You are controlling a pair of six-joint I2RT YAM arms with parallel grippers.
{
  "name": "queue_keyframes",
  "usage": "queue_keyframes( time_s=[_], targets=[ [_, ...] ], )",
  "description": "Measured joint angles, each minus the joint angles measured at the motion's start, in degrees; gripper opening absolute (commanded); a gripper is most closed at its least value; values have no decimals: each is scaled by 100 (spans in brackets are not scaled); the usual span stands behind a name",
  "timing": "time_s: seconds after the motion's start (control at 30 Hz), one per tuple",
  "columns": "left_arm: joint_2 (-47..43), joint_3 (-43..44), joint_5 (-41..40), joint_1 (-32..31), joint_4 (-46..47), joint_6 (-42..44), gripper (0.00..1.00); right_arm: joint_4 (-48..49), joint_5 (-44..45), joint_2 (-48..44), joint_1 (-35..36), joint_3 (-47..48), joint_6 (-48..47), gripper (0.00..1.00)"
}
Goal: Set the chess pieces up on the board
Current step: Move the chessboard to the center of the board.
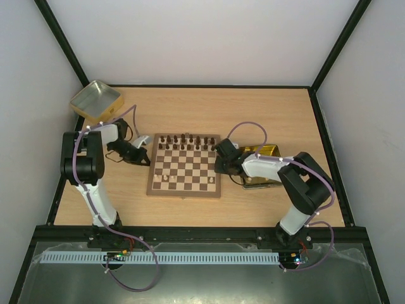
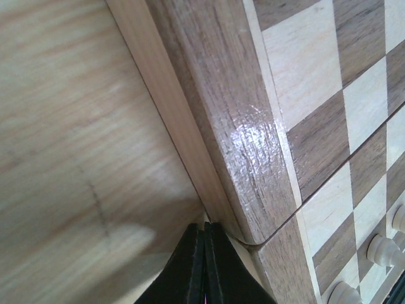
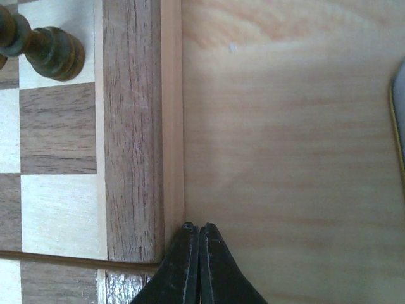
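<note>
The board [image 1: 183,192] lies mid-table, with dark brown chessmen [image 1: 183,140] filling its two far rows. A few cream-white chess pieces [image 1: 168,179] stand on its near rows. My left gripper [image 1: 146,158] is shut and empty. Its tips [image 2: 204,228] rest against the left side of the board [image 2: 253,126], and white pieces [image 2: 382,249] show at the lower right of that view. My right gripper [image 1: 219,164] is shut too, holding nothing. Its tips [image 3: 198,228] touch the right side of the board [image 3: 130,158], near a dark piece [image 3: 54,50].
A gold tin [image 1: 96,100] sits at the back left corner of the table. A second gold tin [image 1: 268,152] lies right of the board, partly under my right arm, and its rim [image 3: 398,120] shows at the right wrist view's edge.
</note>
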Motion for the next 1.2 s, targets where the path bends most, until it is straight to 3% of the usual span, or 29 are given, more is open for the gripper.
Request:
queue_keyframes(
  time_s=[0.47, 1.07, 1.17, 1.2],
  targets=[
    [-208, -293, -79, -485, -518, 588, 2, -820, 125, -850, 358, -619, 319, 2],
    [-195, -293, -120, -1025, -944, 796, 2, -1469, 595, -1099, 378, -645, 304, 2],
    [-201, -308, -122, -1051, -914, 765, 12, -1600, 640, -1333, 396, -603, 304, 4],
    [-205, -317, -144, -1056, -892, 750, 19, -1650, 662, -1410, 400, -564, 304, 5]
  ],
)
